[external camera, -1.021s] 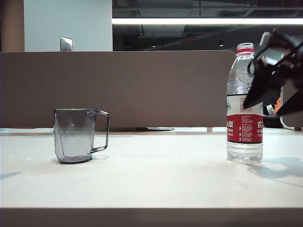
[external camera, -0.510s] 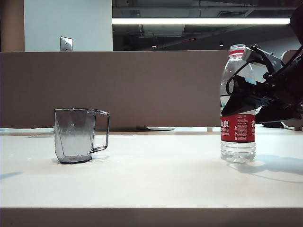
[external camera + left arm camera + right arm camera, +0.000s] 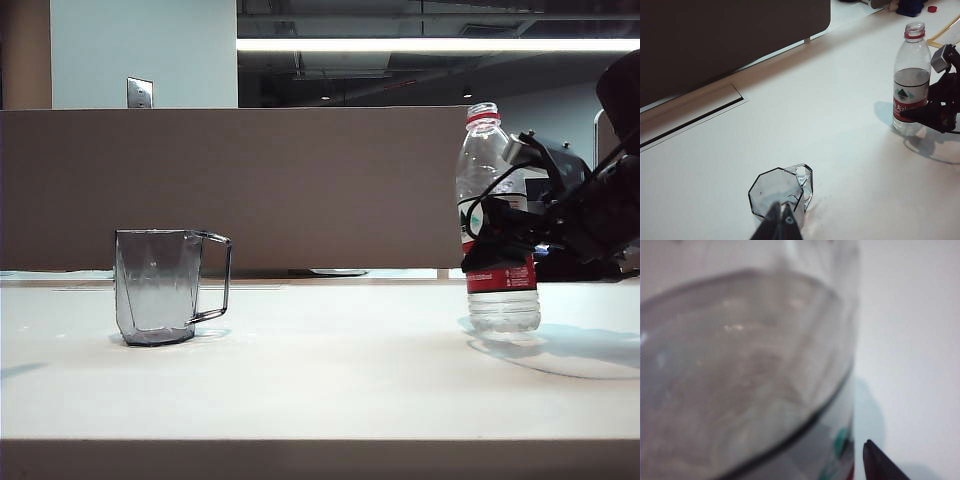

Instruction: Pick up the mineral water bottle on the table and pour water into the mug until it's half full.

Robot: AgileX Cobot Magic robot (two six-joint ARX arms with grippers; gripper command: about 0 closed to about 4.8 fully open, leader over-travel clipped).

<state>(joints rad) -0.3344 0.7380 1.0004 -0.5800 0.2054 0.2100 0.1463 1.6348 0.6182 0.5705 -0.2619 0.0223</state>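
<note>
Right gripper: at the bottle's label band, jaws spread wide on either side of it; whether they pressed on it I couldn't tell.
Mineral water bottle: upright on the surface, uncapped, leaning slightly, between the right gripper's jaws.
Left gripper: hung high above the table, well away from the mug, fingertips close together, holding nothing.
Mug: well away from the right gripper, across open surface.
Partition: brown board behind both, clear of the arms.
Red cap: beyond the bottle, far edge.
</note>
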